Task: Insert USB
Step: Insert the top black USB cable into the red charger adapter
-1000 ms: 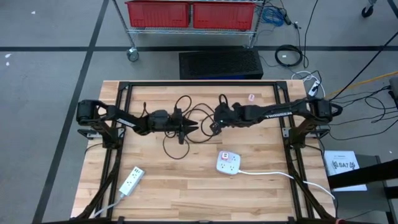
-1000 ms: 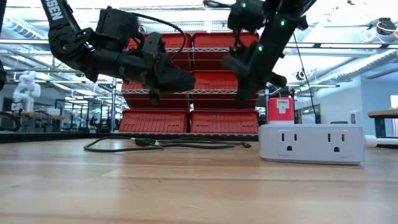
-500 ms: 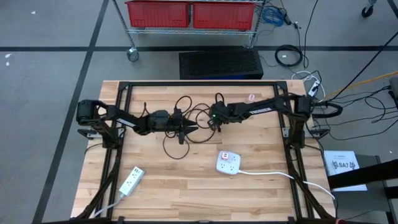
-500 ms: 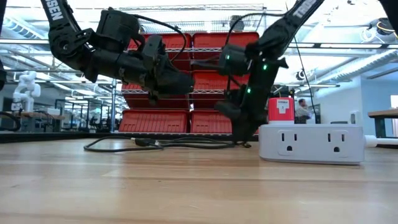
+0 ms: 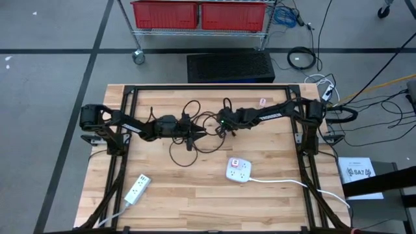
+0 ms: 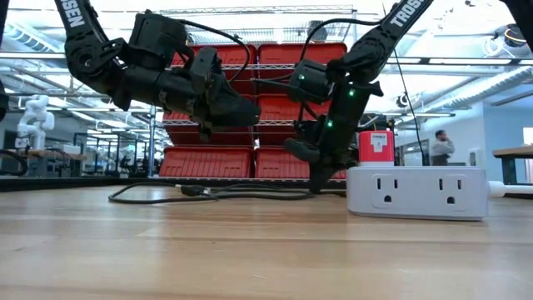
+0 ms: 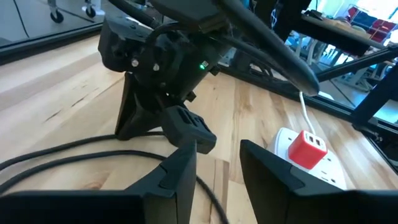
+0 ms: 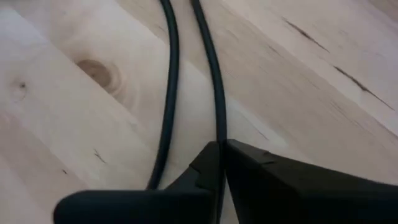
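Observation:
A black cable (image 5: 177,153) lies in loose loops on the wooden table, mid-table between the two arms, and also shows in the low view (image 6: 166,193). A white power strip (image 5: 239,171) with a red USB charger (image 5: 236,162) plugged into its top sits toward the near right. My right gripper (image 5: 220,128) is down at the table on the cable, shut. My left gripper (image 5: 200,134) hovers open above the table (image 6: 250,112), just left of the right gripper, its fingers (image 7: 180,168) pointing at it. I cannot make out the cable's plug end. My right gripper (image 8: 221,149) is shut on one strand of the black cable (image 8: 216,127), pinched between the two fingers. It comes from above, slanting down, fingertips at the tabletop (image 6: 316,185). The strand runs along the fingers and lies slack on the wood; a second strand (image 8: 168,93) passes beside it untouched.
A second white power strip (image 5: 135,190) lies near the table's near left corner. The first strip's white cord (image 5: 279,182) runs off to the right. A black frame (image 5: 208,88) edges the table. A person stands far off in the room (image 6: 439,146).
My right gripper has moved toward the table's left and come down from above the table onto the black cable, its fingertips now at the wood. The left arm has kept still.

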You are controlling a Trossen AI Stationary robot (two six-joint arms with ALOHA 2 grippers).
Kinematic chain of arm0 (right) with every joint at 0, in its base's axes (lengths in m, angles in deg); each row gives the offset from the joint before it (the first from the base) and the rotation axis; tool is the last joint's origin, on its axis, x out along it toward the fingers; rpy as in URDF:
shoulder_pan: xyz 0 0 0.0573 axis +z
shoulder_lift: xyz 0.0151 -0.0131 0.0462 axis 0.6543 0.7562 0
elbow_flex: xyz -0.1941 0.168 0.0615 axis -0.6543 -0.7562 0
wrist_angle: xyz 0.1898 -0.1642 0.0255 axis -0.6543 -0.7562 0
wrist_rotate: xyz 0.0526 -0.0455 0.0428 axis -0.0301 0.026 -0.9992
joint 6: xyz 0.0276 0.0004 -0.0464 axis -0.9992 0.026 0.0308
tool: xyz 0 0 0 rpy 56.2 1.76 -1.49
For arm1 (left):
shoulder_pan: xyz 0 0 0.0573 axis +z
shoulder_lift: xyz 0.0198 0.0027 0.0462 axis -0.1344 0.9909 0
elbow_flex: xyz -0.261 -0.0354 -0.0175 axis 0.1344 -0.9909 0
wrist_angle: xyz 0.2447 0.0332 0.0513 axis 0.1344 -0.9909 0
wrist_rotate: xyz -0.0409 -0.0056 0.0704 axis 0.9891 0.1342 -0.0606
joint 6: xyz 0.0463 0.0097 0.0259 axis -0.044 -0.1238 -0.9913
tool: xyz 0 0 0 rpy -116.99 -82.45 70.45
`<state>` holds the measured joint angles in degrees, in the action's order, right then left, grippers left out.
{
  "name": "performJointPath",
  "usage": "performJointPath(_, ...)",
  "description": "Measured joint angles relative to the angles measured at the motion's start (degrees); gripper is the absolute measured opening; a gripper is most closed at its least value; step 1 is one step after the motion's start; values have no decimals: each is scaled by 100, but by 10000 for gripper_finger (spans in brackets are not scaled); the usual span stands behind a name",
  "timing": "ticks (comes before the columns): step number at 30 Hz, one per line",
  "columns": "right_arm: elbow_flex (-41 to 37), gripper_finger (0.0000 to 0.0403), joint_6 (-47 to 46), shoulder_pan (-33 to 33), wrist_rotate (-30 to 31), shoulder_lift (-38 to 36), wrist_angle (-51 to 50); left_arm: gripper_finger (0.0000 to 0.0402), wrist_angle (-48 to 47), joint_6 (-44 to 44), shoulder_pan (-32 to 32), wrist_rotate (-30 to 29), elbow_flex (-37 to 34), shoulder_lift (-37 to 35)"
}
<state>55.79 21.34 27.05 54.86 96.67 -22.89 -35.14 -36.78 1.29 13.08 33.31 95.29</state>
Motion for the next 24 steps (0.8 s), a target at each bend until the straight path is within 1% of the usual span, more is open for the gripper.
performJointPath(2, -2, 9, 59, 44, 19, -37, 25, 130, 0, 0, 0, 0, 0, 0)
performJointPath(5, -21, 3, 115, 193, 349, -136, 52, 130, 3, -2, 0, 0, 0, 0)
performJointPath(6, -37, 3, 113, 232, 371, -195, 61, 130, 2, -2, 0, 0, 0, 0)
performJointPath(12, -20, 1, 296, 440, 712, -729, 496, 130, 10, -4, 0, -13, 0, 0)
performJointPath(17, -18, 1, 445, 626, 1202, -1161, 905, 130, 26, -115, -3, -144, 0, 0)
performJointPath(19, -17, 0, 515, 722, 1420, -1289, 1046, 130, 99, -163, -40, -382, 0, 0)
performJointPath(21, -17, 0, 616, 828, 1659, -1413, 1243, 126, 197, -170, -89, -868, 0, 0)
performJointPath(23, -17, 0, 716, 931, 1906, -1542, 1460, 114, 331, -164, -131, -1334, -2, 2)
performJointPath(24, -15, 0, 759, 976, 1999, -1587, 1550, 105, 504, -164, -160, -1401, -2, 4)
